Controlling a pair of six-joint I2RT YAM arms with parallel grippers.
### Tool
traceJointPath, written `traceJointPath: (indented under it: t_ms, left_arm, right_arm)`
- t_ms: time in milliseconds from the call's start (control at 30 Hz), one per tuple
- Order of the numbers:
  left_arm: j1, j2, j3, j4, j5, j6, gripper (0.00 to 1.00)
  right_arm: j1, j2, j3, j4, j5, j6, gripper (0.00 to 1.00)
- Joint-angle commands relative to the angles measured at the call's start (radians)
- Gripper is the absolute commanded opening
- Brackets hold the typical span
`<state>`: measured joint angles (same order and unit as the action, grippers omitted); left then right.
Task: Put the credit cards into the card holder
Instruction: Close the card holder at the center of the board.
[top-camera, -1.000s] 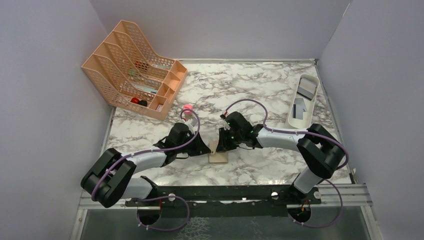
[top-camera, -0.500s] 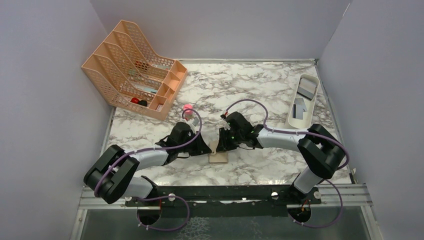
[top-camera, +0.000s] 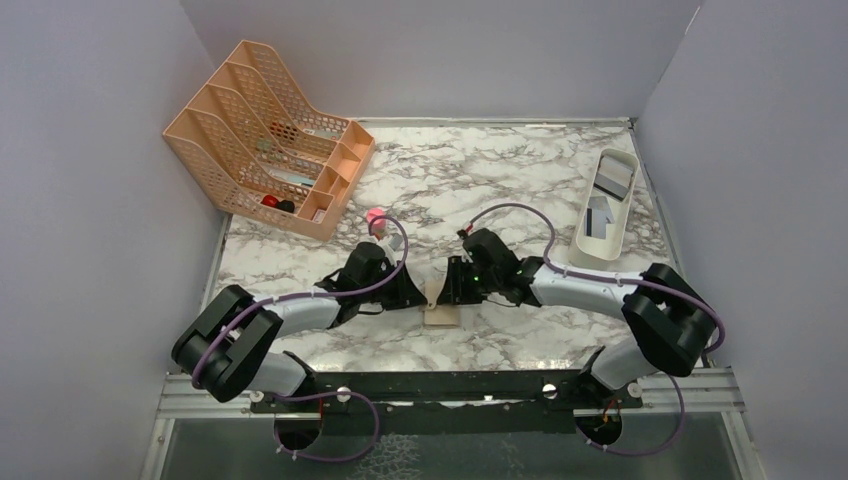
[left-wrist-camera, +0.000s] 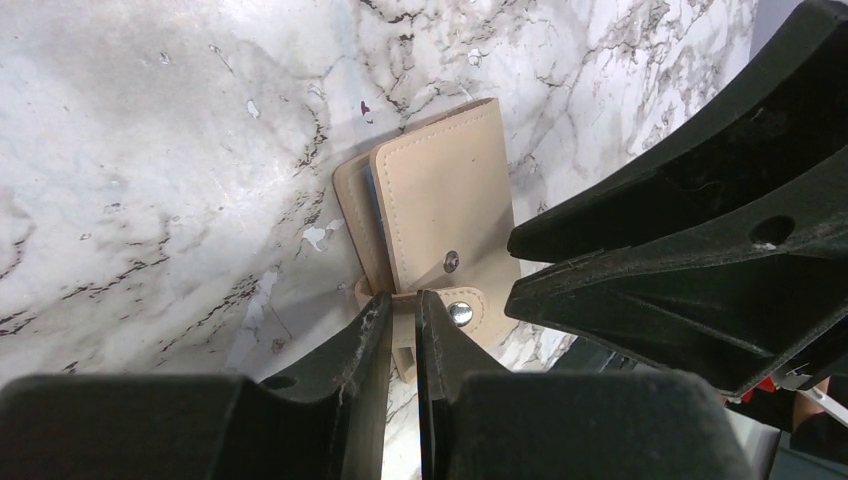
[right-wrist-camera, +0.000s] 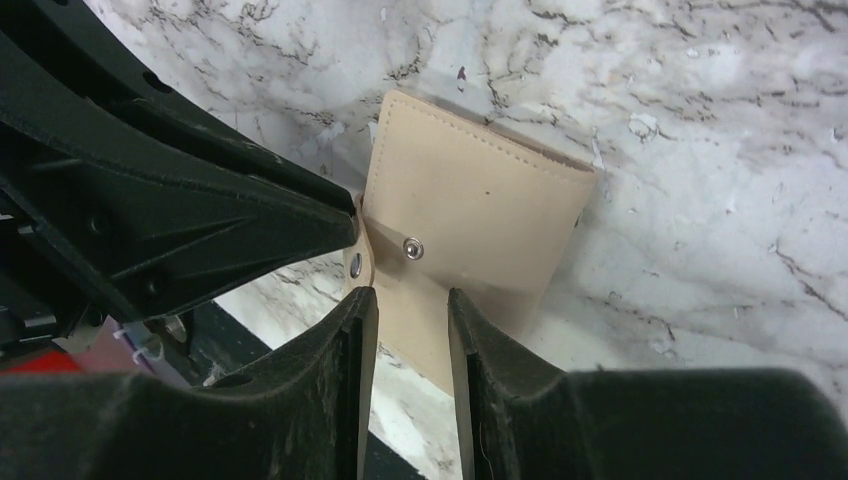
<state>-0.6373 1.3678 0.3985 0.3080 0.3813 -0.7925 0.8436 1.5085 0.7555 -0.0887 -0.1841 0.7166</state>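
Centrally, tan stitched card holder (right-wrist-camera: 480, 210), left tool (left-wrist-camera: 403, 310) pinching its snap tab (left-wrist-camera: 440, 300), right tool (right-wrist-camera: 410, 295), grip unclear.

Bright, even light washes the marble table (top-camera: 520, 170), shadows soft; in wrist views the near black fingers (left-wrist-camera: 300, 420) blur slightly, the tabletop crisp.

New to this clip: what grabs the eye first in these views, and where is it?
The two arms meet nose to nose over the tan card holder near the front middle of the marble table: the left gripper pinches its snap tab, and the right gripper straddles its edge. Next come the peach file rack in the far left corner and the white tray holding credit cards at the far right.
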Motion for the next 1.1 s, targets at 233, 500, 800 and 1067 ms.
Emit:
traceJointPath:
  t_ms: [233,500,800,1067]
  left_arm:
    - [-0.009,0.009,0.027,0.025,-0.003,0.010,0.18]
    - [-0.009,0.012,0.028,0.026,-0.002,0.013,0.18]
    - [-0.010,0.023,0.030,0.026,-0.001,0.016,0.18]
    - [-0.010,0.025,0.029,0.025,-0.001,0.018,0.18]
  right_arm:
    - [0.006,0.014,-0.042,0.133,-0.107,0.104,0.36]
    - [0.006,0.057,-0.019,0.129,-0.100,0.110,0.32]
    - [0.006,0.076,-0.017,0.157,-0.106,0.107,0.26]
    - [0.006,0.078,-0.011,0.150,-0.093,0.100,0.22]
